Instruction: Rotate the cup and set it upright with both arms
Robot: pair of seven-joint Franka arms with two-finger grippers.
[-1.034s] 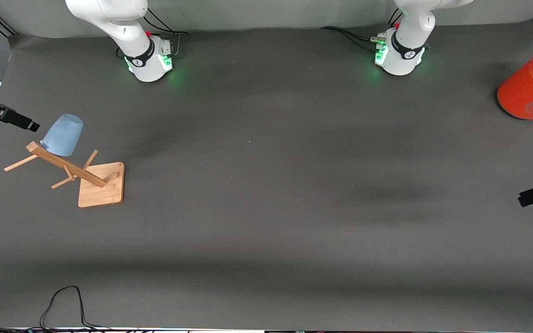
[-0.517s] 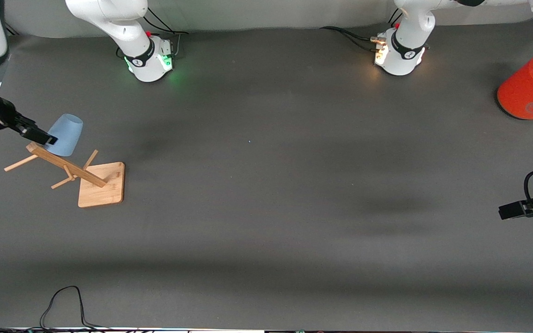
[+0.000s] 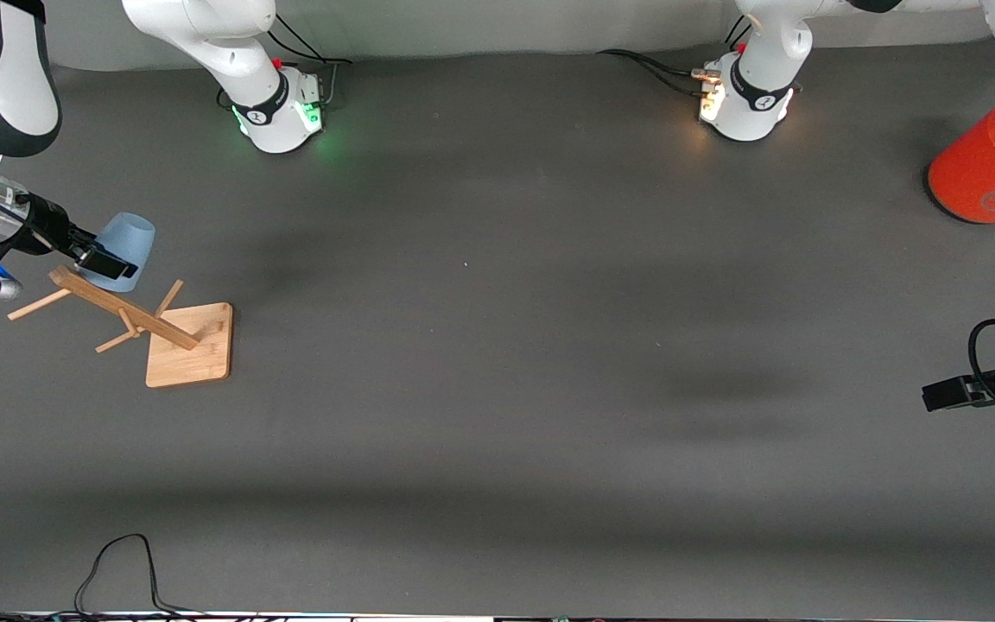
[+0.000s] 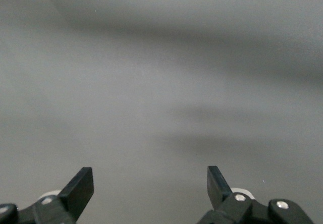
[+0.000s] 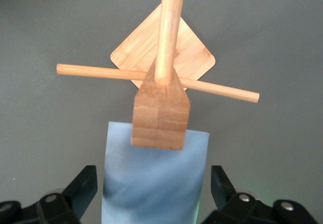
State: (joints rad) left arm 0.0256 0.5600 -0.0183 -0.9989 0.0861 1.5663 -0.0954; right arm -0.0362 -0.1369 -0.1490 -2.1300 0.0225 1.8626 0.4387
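Observation:
The pale-blue cup (image 3: pixel 129 238) hangs upside down and tilted on the top of a leaning wooden rack (image 3: pixel 122 307), at the right arm's end of the table. My right gripper (image 3: pixel 105 258) is level with the cup and open. In the right wrist view the cup (image 5: pixel 154 183) fills the gap of the right gripper (image 5: pixel 152 176), with a black finger on either side and a narrow gap showing at each. My left gripper (image 3: pixel 938 396) hangs open at the left arm's end of the table. The left wrist view shows only bare grey mat between the fingers of the left gripper (image 4: pixel 150 176).
The rack's square wooden base (image 3: pixel 191 347) lies nearer the front camera than the cup, with thin pegs sticking out sideways. A large orange-red can (image 3: pixel 985 168) stands at the left arm's end. A black cable (image 3: pixel 117 560) loops at the table's front edge.
My right gripper has moved in from the table's end until its fingers sit either side of the cup. The left gripper has slid a little inward from the table's edge.

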